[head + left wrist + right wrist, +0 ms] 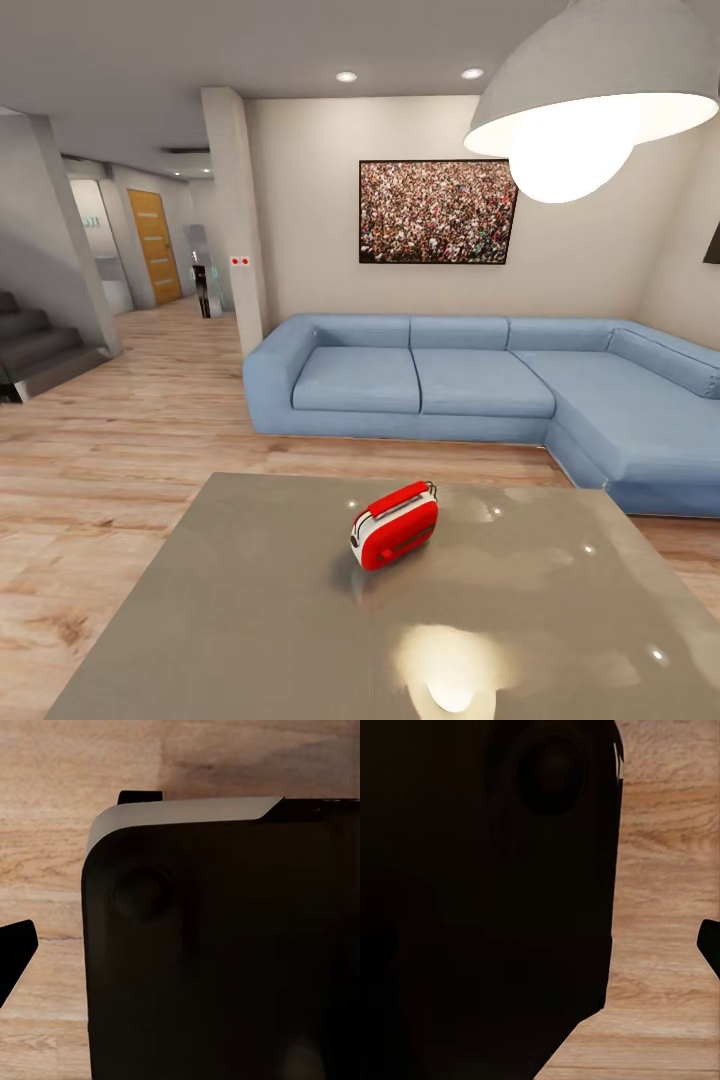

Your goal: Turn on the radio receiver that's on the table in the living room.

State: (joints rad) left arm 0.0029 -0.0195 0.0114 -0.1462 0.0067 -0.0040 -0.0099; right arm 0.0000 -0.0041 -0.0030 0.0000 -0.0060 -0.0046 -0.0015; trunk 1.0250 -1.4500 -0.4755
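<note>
The red radio receiver (395, 525) with white trim and a thin top handle stands tilted near the middle of the glossy grey table (250, 600) in the head view, its front turned toward me and to the right. In the left wrist view one black fingertip (15, 954) pokes in at the frame's edge over wood floor, beside a dark part of the robot's body (225, 945). In the right wrist view another black fingertip (711, 945) shows at the edge beside the same kind of dark body (480, 900). Neither frame shows how the jaws stand.
A long blue L-shaped sofa (480, 385) stands behind the table, under a crowd-photo picture (437, 212). A white dome lamp (590, 100) hangs at the upper right. Wood floor (120, 440) runs left past a pillar (240, 220) toward stairs (35, 345) and an orange door (155, 245).
</note>
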